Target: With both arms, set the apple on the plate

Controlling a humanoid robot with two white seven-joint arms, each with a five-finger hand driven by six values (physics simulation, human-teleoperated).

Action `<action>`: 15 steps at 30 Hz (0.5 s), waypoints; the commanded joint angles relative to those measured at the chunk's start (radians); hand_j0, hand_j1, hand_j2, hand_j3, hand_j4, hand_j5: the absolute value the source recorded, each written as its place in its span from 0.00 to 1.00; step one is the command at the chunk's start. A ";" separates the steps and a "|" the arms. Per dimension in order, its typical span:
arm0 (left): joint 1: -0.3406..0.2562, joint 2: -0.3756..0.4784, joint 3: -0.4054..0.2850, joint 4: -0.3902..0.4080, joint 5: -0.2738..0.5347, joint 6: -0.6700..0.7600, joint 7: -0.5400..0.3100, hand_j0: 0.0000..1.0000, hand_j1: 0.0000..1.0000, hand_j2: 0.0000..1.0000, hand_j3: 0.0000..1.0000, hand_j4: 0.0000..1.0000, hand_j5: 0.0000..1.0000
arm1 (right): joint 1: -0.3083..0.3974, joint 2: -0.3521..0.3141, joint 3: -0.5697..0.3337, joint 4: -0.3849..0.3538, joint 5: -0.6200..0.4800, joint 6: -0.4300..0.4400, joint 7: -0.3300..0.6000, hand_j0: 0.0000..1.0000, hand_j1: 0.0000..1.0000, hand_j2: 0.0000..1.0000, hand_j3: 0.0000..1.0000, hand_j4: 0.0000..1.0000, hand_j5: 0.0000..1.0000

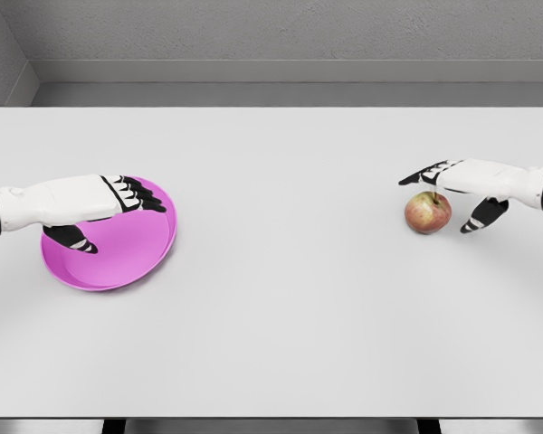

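Right hand (pixel 452 194) at the right of the frame, fingers spread over the round red-yellow apple (pixel 428 212), thumb beside it, nothing gripped! A glancing close could roll it off across the white table (pixel 290 298). Far left, the open left hand (pixel 109 208) hovers above the glossy magenta plate (pixel 140 253), shadowing the landing spot.

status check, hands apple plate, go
Left hand open, over the pink plate. Right hand open around the apple, no grasp yet. Apple on table, far from plate; nothing between.
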 commanded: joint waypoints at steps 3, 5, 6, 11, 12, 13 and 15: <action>0.000 0.001 0.000 0.000 0.006 0.002 -0.001 1.00 1.00 1.00 1.00 1.00 1.00 | 0.000 0.013 0.000 0.003 -0.004 0.015 0.000 1.00 1.00 1.00 1.00 1.00 1.00; 0.000 0.001 0.000 0.000 0.006 0.002 -0.001 1.00 1.00 1.00 1.00 1.00 1.00 | 0.000 0.018 0.000 0.003 -0.004 0.015 0.000 1.00 1.00 1.00 1.00 1.00 1.00; 0.000 0.001 0.000 0.000 0.006 0.002 -0.001 1.00 1.00 1.00 1.00 1.00 1.00 | -0.005 0.018 0.000 0.003 -0.004 0.015 0.000 1.00 1.00 1.00 1.00 1.00 1.00; 0.000 0.001 0.000 0.000 0.006 0.002 -0.001 1.00 1.00 1.00 1.00 1.00 1.00 | -0.005 0.019 0.013 0.002 -0.006 0.013 0.000 1.00 1.00 1.00 1.00 1.00 1.00; 0.000 0.001 0.000 0.000 0.006 0.002 -0.001 1.00 1.00 1.00 1.00 1.00 1.00 | -0.006 0.019 0.017 0.002 -0.006 0.013 0.000 1.00 1.00 1.00 1.00 1.00 1.00; 0.000 0.001 0.000 0.000 0.006 0.002 -0.001 1.00 1.00 1.00 1.00 1.00 1.00 | -0.006 0.019 0.026 0.002 -0.006 0.012 0.000 1.00 1.00 1.00 1.00 1.00 1.00; 0.000 0.001 0.000 0.000 0.006 0.002 -0.001 1.00 1.00 1.00 1.00 1.00 1.00 | -0.006 0.019 0.026 0.002 -0.006 0.012 0.000 1.00 1.00 1.00 1.00 1.00 1.00</action>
